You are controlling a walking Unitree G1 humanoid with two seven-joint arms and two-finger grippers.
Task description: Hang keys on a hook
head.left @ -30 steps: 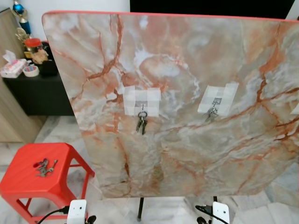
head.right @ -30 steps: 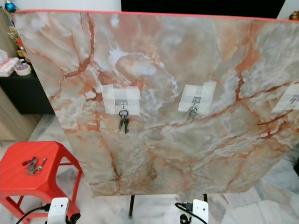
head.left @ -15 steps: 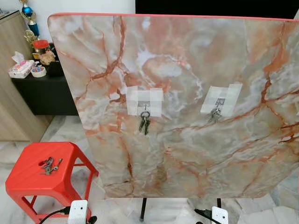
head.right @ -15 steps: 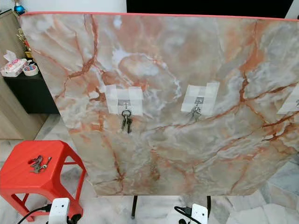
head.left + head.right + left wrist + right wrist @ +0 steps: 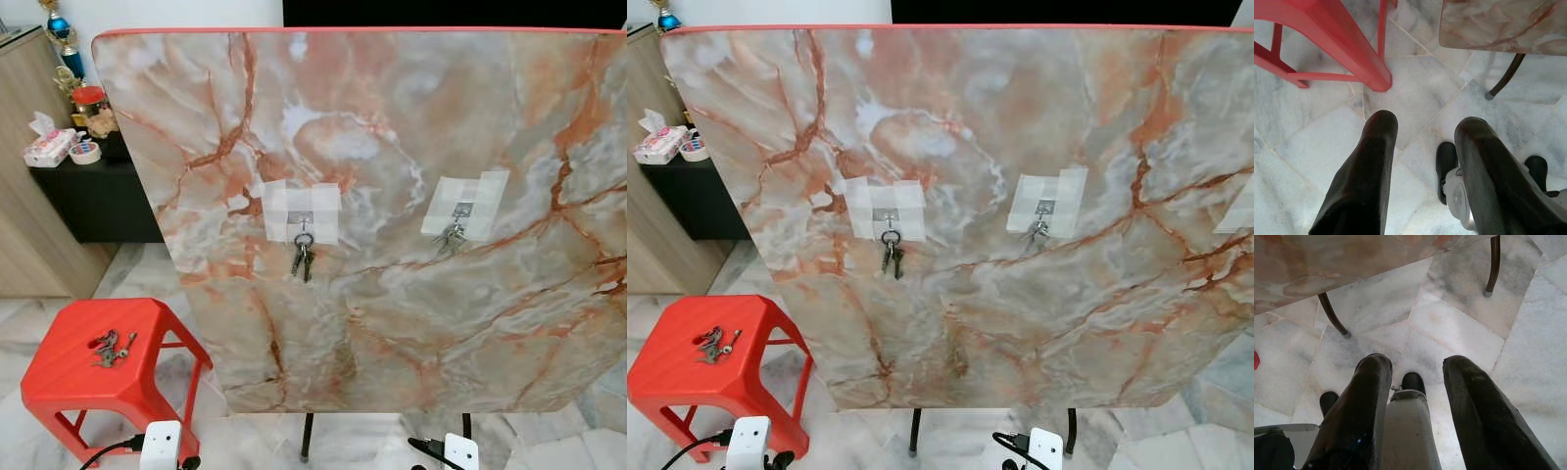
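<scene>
A marble-patterned board (image 5: 392,147) stands upright before me with taped hooks on it. One bunch of keys (image 5: 302,257) hangs from the left hook (image 5: 303,221). A smaller bunch (image 5: 451,235) hangs from the middle hook (image 5: 460,209). A loose bunch of keys (image 5: 112,348) lies on the red stool (image 5: 59,382) at the lower left. Both arms hang down by my sides. My left gripper (image 5: 1425,127) is open above the floor beside the stool's leg. My right gripper (image 5: 1415,364) is open above the floor below the board's lower edge.
A black cabinet (image 5: 93,191) with small items stands at the back left next to a wooden panel (image 5: 24,225). Thin black legs (image 5: 307,436) hold the board over a marble tile floor (image 5: 255,436). A third taped patch (image 5: 1239,206) sits at the board's right edge.
The whole picture has shifted slightly, so the camera has moved a little. The keys, hooks and stool stay where they were, and both arms still hang down.
</scene>
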